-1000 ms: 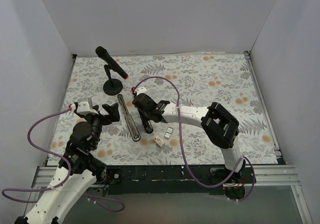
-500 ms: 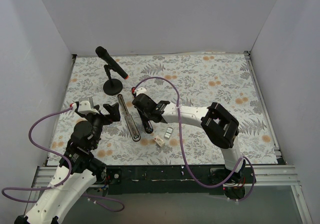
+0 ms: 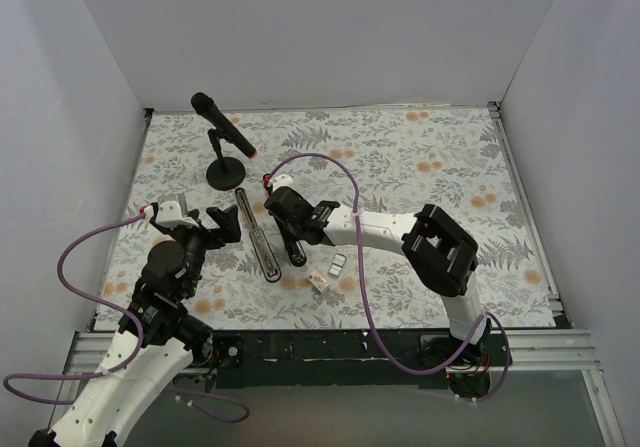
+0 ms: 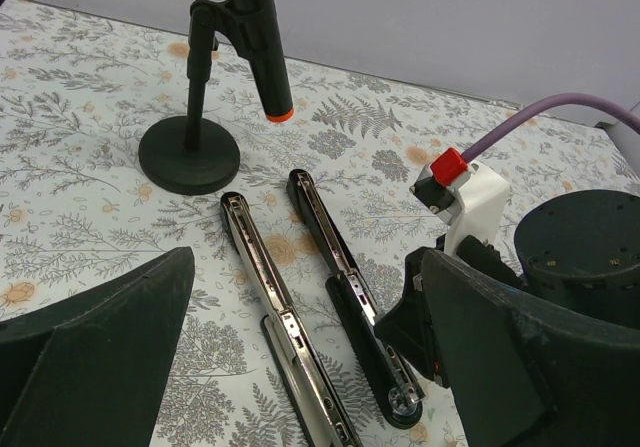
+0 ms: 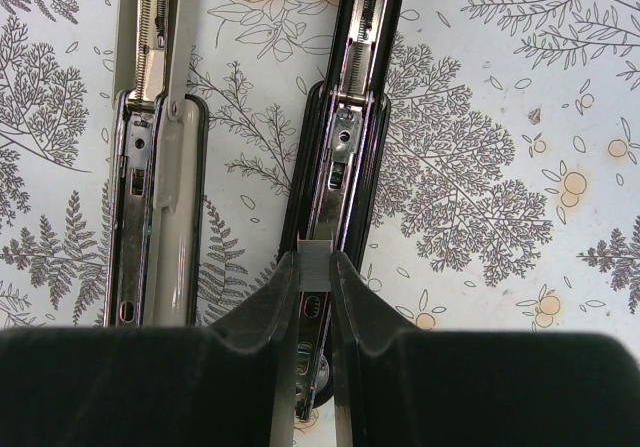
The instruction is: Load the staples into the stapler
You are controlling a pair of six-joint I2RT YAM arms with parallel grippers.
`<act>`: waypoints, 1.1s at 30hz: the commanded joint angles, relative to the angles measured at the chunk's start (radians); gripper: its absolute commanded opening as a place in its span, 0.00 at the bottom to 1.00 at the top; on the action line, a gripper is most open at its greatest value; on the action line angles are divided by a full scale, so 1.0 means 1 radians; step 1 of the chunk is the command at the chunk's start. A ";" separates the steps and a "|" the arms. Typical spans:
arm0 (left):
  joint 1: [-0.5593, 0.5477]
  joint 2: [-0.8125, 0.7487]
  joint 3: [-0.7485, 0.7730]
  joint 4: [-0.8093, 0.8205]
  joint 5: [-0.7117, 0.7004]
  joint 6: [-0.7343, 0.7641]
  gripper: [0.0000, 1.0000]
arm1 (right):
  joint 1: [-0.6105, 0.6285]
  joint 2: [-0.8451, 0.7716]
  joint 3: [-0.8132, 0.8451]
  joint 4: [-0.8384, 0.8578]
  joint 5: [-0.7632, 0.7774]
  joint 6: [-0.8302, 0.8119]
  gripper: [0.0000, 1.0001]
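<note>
The white-and-black left arm [image 3: 150, 312] reaches forward from its base with the black left gripper [image 3: 222, 223] held high, fingers [image 4: 95, 352] spread wide and empty, while the white-and-black right arm [image 3: 385, 229] folds leftward, its black right gripper [image 3: 293, 239] pointing down, fingers [image 5: 250, 317] pinching a small silvery-grey staple block [image 5: 316, 264].

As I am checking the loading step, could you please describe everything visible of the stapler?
The stapler lies opened on the floral table, one of two long slim staplers side by side: a silver metal one and a black-edged one with its shiny channel facing up. The right gripper holds a staple block in its jaws over that channel.
</note>
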 commanded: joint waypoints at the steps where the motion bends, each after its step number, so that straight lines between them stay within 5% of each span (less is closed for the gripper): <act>1: 0.007 0.007 -0.006 0.015 0.010 0.007 0.98 | 0.004 -0.008 -0.004 0.026 0.019 0.009 0.19; 33: 0.009 0.010 -0.006 0.014 0.010 0.008 0.98 | 0.004 0.015 -0.006 0.007 0.025 0.031 0.18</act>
